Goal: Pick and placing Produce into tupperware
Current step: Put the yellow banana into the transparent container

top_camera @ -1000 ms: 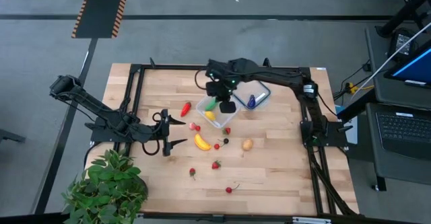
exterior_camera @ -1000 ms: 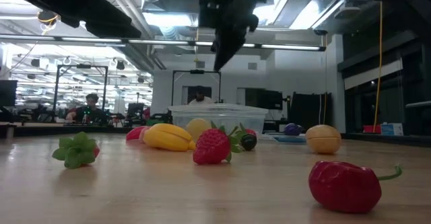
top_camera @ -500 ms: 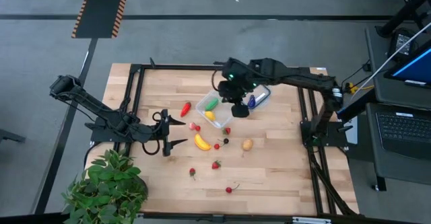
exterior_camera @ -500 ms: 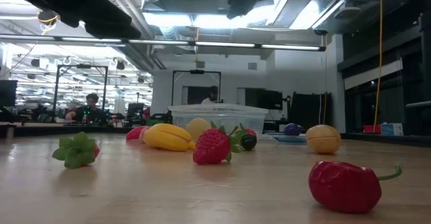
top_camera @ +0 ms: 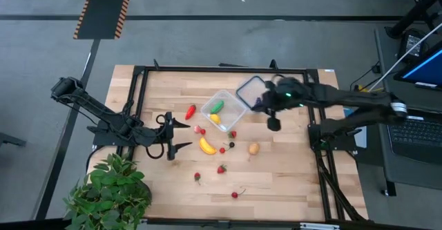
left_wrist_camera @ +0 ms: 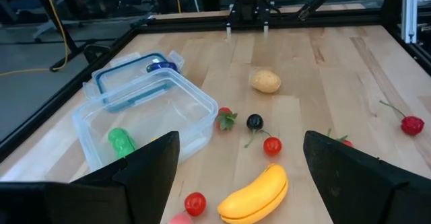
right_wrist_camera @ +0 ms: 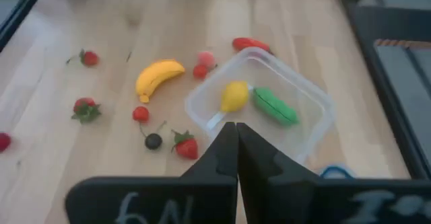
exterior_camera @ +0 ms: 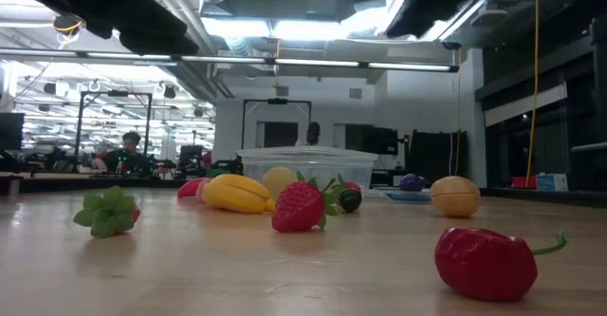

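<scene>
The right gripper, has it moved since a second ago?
Yes. The right gripper has left the tub and swung toward the table's right side.

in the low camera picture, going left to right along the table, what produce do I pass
Green leafy piece → yellow banana → strawberry → small dark cherry → tan potato → red cherry with a green stem, nearest the camera.

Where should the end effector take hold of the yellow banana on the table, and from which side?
Grip the banana across its thick middle, coming straight down from above. It lies flat on the wood, and its curved body is narrowest across the width, so the fingers can probably close there. A small red piece lies close beside it.
</scene>
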